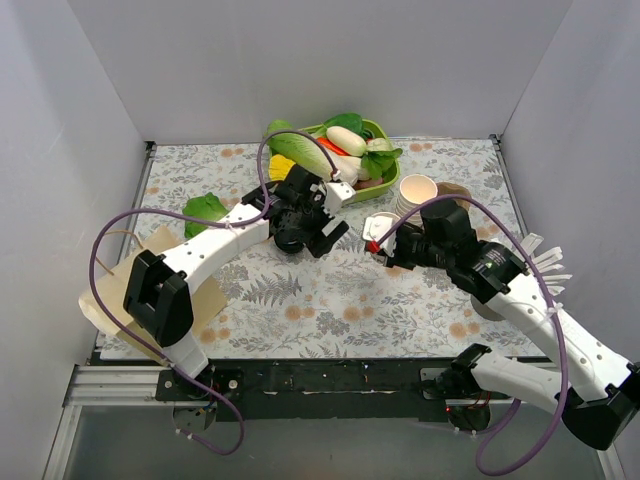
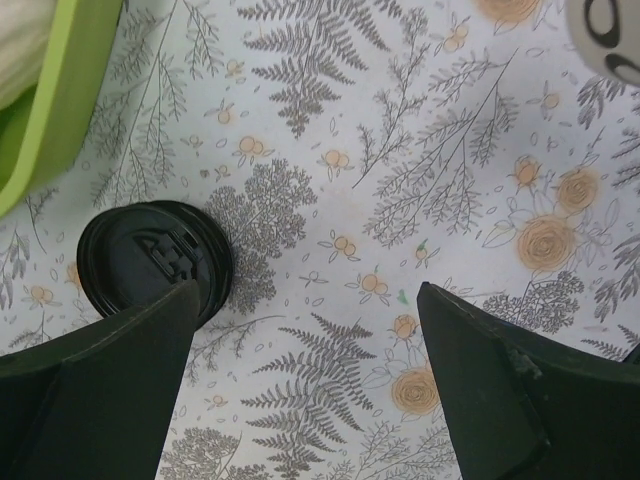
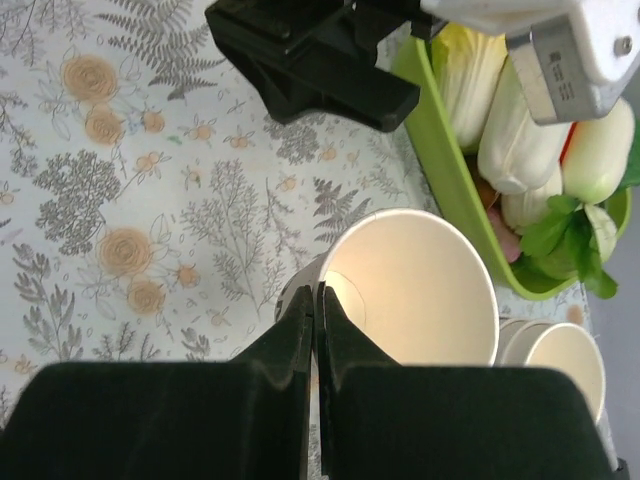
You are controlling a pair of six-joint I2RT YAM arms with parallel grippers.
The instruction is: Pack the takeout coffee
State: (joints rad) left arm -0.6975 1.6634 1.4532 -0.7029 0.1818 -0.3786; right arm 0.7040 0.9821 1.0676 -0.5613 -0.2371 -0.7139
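Observation:
My right gripper (image 3: 317,300) is shut on the rim of a lidless cream paper cup (image 3: 420,290), one finger inside and one outside; in the top view the gripper (image 1: 378,243) holds the cup (image 1: 381,222) mid-table. A black lid (image 2: 150,255), loose on the floral cloth, lies by the left finger of my left gripper (image 2: 308,300), which is open, empty and well above the cloth (image 1: 325,228). No cup with a lid on it is in view. The taller stack of lidless cups (image 1: 416,192) stands behind the right gripper.
A green tray (image 1: 388,135) of vegetables sits at the back centre, also showing in the left wrist view (image 2: 60,100) and the right wrist view (image 3: 440,150). A brown paper bag (image 1: 165,262) lies at the left edge, a green leaf (image 1: 205,208) near it. White cutlery (image 1: 545,262) lies at right.

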